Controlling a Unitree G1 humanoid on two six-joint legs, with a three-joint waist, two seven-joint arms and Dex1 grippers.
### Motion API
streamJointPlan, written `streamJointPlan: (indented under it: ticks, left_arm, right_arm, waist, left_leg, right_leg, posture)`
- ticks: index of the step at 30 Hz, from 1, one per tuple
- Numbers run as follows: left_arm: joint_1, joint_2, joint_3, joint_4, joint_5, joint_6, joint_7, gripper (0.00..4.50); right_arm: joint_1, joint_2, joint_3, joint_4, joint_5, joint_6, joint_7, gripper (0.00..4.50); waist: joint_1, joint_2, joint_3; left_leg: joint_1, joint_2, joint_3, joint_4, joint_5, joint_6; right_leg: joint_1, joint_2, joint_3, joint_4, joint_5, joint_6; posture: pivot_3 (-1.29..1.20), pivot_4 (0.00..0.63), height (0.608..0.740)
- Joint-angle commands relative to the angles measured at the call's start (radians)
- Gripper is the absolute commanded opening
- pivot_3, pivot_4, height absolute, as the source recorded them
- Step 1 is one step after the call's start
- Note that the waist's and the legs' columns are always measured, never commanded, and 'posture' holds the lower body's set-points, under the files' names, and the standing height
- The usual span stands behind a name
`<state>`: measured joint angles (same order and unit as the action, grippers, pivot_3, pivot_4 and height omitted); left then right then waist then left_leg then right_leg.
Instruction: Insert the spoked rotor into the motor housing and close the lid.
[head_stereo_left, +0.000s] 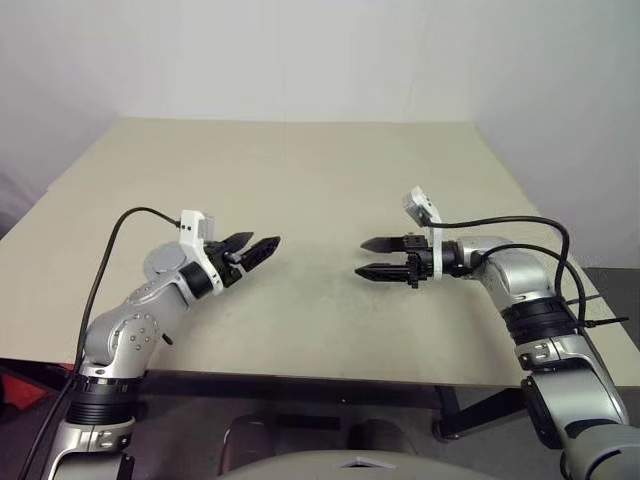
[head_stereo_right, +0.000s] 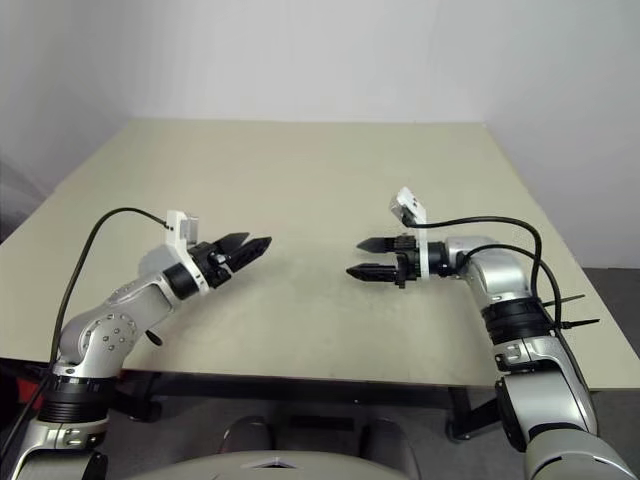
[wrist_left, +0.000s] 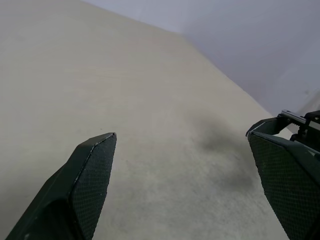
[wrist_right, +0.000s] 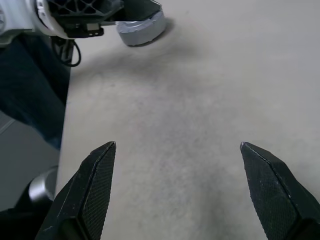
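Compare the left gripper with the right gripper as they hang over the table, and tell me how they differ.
The left gripper points toward the robot's right and slightly away from it; the right gripper points straight toward the robot's left. The left gripper's fingers lie nearly side by side in the head view; the right gripper's fingers are stacked one above the other. Both are open, hold nothing, and hang above the beige table, tips facing each other.

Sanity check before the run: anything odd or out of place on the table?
Nothing is spilled, askew or damaged. The odd part: the beige table shows only one round grey metal part, by the left gripper. The left gripper and right gripper hang above it facing each other, jaws open and holding nothing.
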<state>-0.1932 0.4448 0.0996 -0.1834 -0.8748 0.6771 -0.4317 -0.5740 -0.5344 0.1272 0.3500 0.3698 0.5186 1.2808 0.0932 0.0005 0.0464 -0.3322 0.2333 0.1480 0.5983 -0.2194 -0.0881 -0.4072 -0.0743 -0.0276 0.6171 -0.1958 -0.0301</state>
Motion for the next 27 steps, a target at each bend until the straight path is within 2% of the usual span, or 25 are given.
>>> streamJointPlan:
  ticks: [1, 10, 27]
  left_arm:
    - [-0.015, -0.01, 0.034, -0.044, -0.003, 0.006, 0.002, 4.49]
    - [-0.015, -0.026, 0.054, -0.063, 0.003, 0.018, 0.006, 4.49]
    - [-0.01, -0.037, 0.055, -0.072, 0.067, 0.016, 0.008, 4.49]
  right_arm:
    - [-0.019, 0.021, -0.044, 0.001, 0.014, -0.055, -0.019, 4.5]
    - [-0.035, 0.031, -0.051, 0.004, 0.041, 0.01, -0.009, 4.5]
    - [-0.066, 0.067, -0.062, 0.023, 0.034, 0.006, -0.046, 4.5]
  waist:
    - [0.0, 0.0, 0.0]
    - [0.0, 0.0, 0.0]
    - [-0.001, 0.0, 0.0]
  left_leg:
    - [0.0, 0.0, 0.0, 0.0, 0.0, 0.0]
    - [0.0, 0.0, 0.0, 0.0, 0.0, 0.001]
    - [-0.001, 0.0, 0.0, 0.0, -0.001, 0.001]
  right_leg:
    - [0.0, 0.0, 0.0, 0.0, 0.0, 0.0]
    - [0.0, 0.0, 0.0, 0.0, 0.0, -0.001]
    - [0.0, 0.0, 0.0, 0.0, -0.001, -0.001]
  posture:
    - [0.0, 0.0, 0.74]
    - [0.0, 0.0, 0.74]
    - [0.0, 0.0, 0.74]
